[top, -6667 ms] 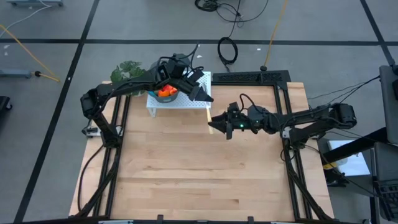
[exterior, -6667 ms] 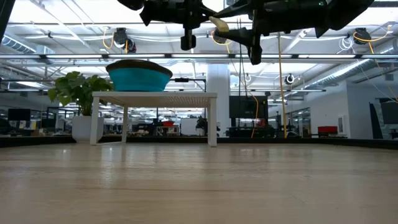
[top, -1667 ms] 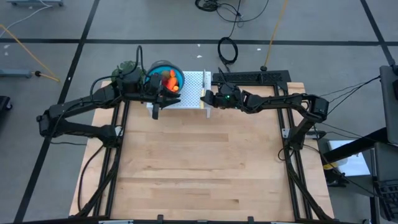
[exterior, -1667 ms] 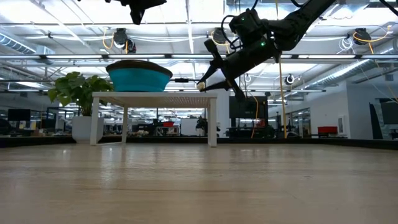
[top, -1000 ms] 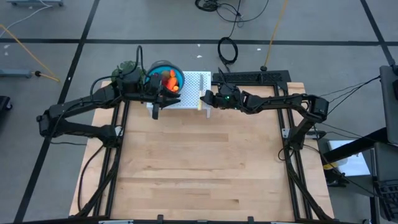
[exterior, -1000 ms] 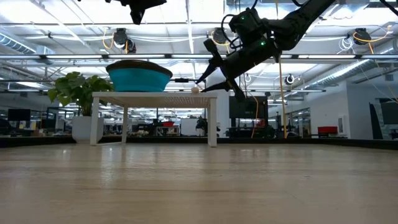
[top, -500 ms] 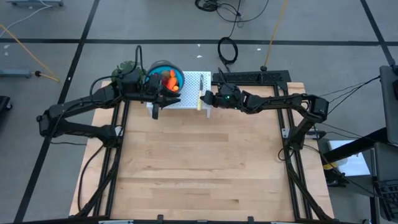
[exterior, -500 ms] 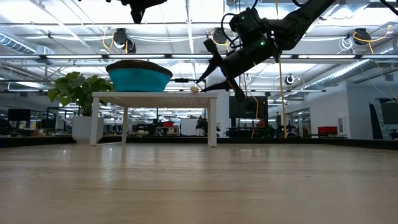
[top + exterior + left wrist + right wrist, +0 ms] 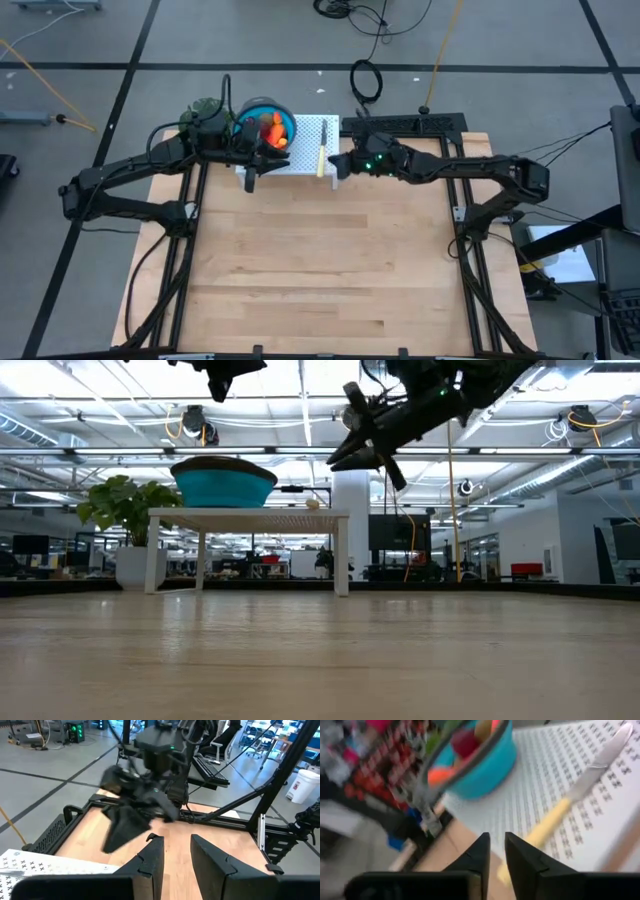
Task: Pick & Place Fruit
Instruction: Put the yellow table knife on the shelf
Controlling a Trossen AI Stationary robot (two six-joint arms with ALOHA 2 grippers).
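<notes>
The fruit (image 9: 268, 132) sits heaped in the teal bowl (image 9: 262, 107) on the small white stand (image 9: 305, 140) at the far edge of the counter (image 9: 320, 270). I can make out orange and red pieces over the rim, and my right wrist view shows them blurred, so I won't swear to each kind. The yellow-handled knife (image 9: 322, 147) lies flat on the stand beside the bowl, nothing holding it.

My right gripper (image 9: 335, 162) hangs just off the stand's near corner, empty, fingers (image 9: 481, 851) drawn close with only a thin gap between them. My left gripper (image 9: 252, 168) hovers at the bowl's near side, its fingers (image 9: 152, 857) a little apart and pinching nothing.

These pieces look like small hard plastic: light, stiff, smooth, likely to roll or squirt out of a careless pinch. I'd take one from the top of the heap, across its widest middle, fingers coming straight down so the neighbours aren't scattered.
</notes>
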